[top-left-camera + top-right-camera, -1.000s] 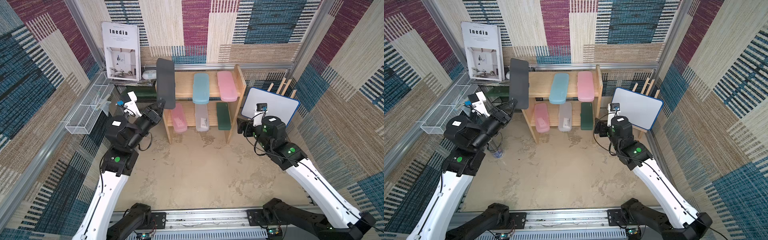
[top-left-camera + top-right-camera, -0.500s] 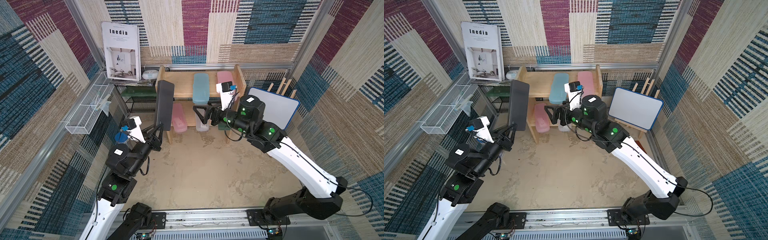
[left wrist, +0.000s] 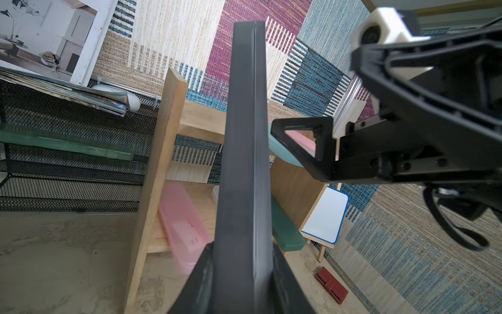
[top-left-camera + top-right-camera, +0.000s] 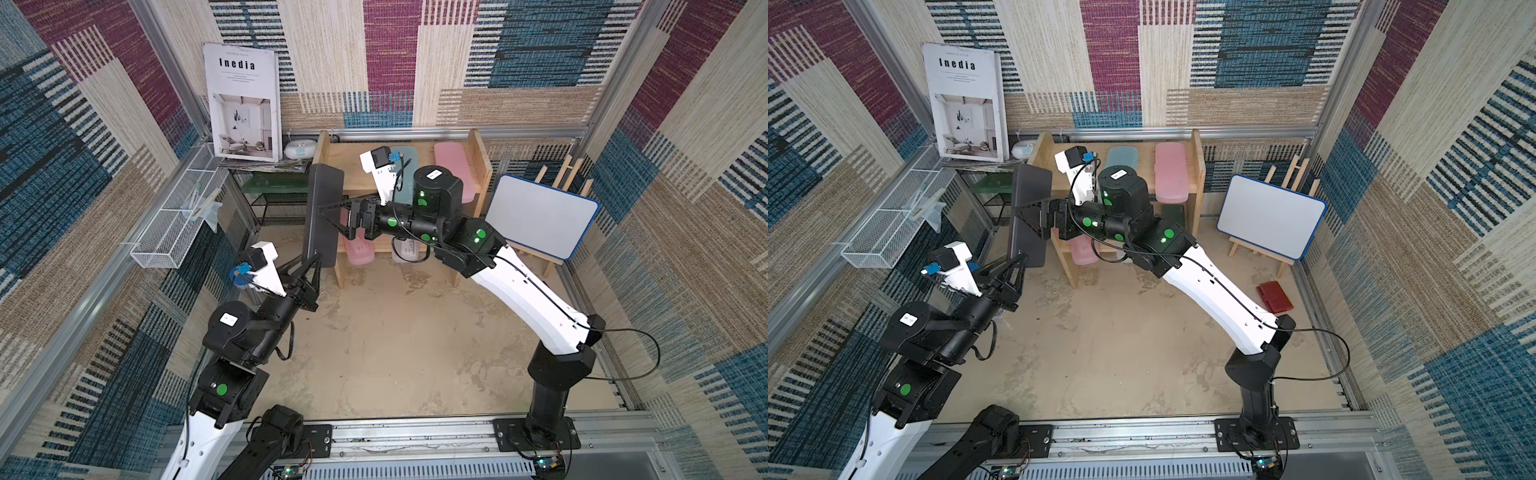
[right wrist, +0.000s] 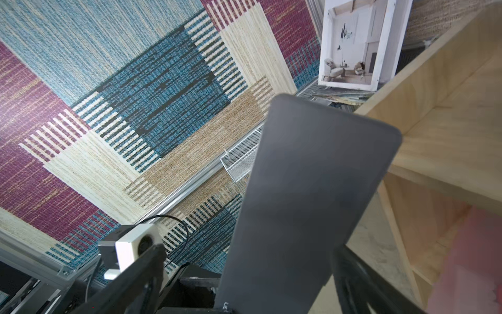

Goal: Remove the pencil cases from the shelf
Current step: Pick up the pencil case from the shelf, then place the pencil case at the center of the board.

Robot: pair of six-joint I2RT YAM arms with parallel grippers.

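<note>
A black pencil case [image 4: 322,216] [image 4: 1030,212] stands upright in the air in front of the left end of the wooden shelf [image 4: 482,166] [image 4: 1196,166]. My left gripper [image 4: 316,266] [image 3: 241,252] is shut on its lower end. My right gripper [image 4: 328,216] [image 5: 247,255] is open, with its fingers either side of the case's middle. On the top tier lie a light blue case [image 4: 1121,156] and a pink case [image 4: 453,166]. On the lower tier are a pink case [image 4: 359,249], a frosted case [image 4: 407,249] and a dark green case [image 3: 285,228], partly hidden by the right arm.
A black mesh rack [image 4: 278,203] stands left of the shelf, with a book [image 4: 245,104] leaning above it. A white wire basket [image 4: 174,224] hangs on the left wall. A whiteboard on an easel [image 4: 540,216] stands at the right, with a red wallet [image 4: 1275,296] on the floor.
My right arm swung from the whiteboard side across the shelf front to the black case, and its jaws opened. My left arm drew back and lower with the case.
</note>
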